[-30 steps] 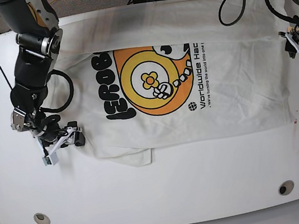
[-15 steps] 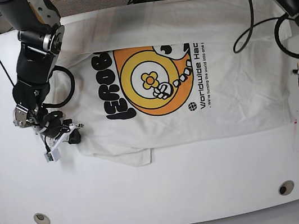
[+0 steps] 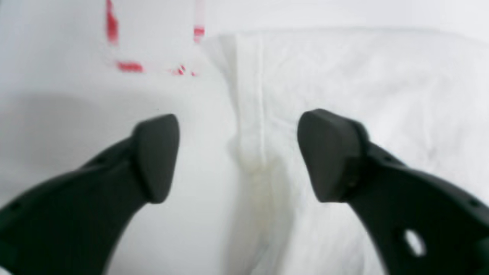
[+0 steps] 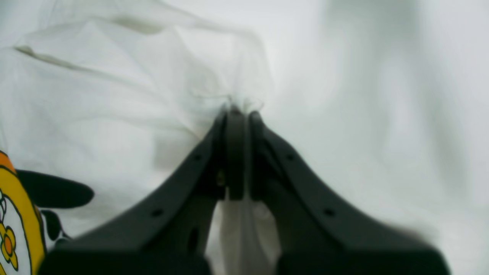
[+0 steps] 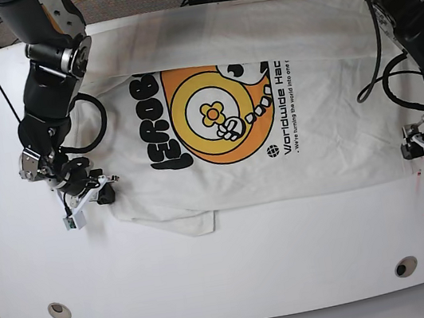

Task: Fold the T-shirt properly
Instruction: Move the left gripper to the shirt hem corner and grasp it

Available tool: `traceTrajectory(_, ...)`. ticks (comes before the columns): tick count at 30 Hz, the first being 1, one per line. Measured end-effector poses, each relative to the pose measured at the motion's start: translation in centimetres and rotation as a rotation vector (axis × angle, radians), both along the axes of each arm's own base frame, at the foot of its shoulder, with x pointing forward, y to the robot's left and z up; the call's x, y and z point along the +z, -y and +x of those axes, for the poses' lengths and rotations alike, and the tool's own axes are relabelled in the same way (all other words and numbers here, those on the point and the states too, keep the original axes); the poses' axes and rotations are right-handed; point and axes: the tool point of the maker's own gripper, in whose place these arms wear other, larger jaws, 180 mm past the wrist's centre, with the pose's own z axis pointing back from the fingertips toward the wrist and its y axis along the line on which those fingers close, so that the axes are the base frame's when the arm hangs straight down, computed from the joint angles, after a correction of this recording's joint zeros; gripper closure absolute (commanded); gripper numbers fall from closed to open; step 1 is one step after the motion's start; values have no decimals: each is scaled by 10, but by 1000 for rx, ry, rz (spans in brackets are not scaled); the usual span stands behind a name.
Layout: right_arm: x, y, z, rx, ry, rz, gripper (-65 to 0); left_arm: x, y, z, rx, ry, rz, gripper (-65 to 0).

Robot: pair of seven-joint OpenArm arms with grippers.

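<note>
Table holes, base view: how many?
2, both near the table's front edge: one hole at the left, one at the right. The T-shirt may hide others.

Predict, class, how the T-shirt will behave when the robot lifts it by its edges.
The T-shirt will probably sag and drape, since it lies wrinkled and flat on the table. It looks light: cloth bunches into thin folds where the right hand pinches it. The hem between the open left hand may slip if gripped shallowly.

Soft, matt, wrinkled cream cloth on the T-shirt (image 5: 325, 109), with a flat orange-and-black print (image 5: 209, 115). Smooth, faintly glossy white table (image 5: 230, 273). Matt black plastic fingers (image 3: 156, 156) on the left gripper (image 3: 238, 156); same on the right gripper (image 4: 237, 118).
</note>
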Motion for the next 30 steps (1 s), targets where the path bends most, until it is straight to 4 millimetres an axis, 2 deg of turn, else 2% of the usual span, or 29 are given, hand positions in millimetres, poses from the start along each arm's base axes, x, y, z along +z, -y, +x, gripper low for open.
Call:
traceTrajectory(5, 0, 0, 0, 0, 0, -1, 0, -21, 5, 5, 50, 15, -47, -553)
traceTrajectory(13, 0, 1, 0, 0, 0, -1, 0, -41, 4, 14, 149, 31, -121, -553)
traceTrajectory(24, 0, 1, -1, -2, 0, 2, 0, -41, 8, 28, 182, 84, -178, -546)
traceTrajectory(27, 0, 1, -1, -3, 0, 2, 0, -43, 19, 32, 159, 77, -179, -508)
traceTrajectory(30, -1, 1, -1, -2, -1, 1, 0, -45, 32, 37, 116, 66, -162, -413)
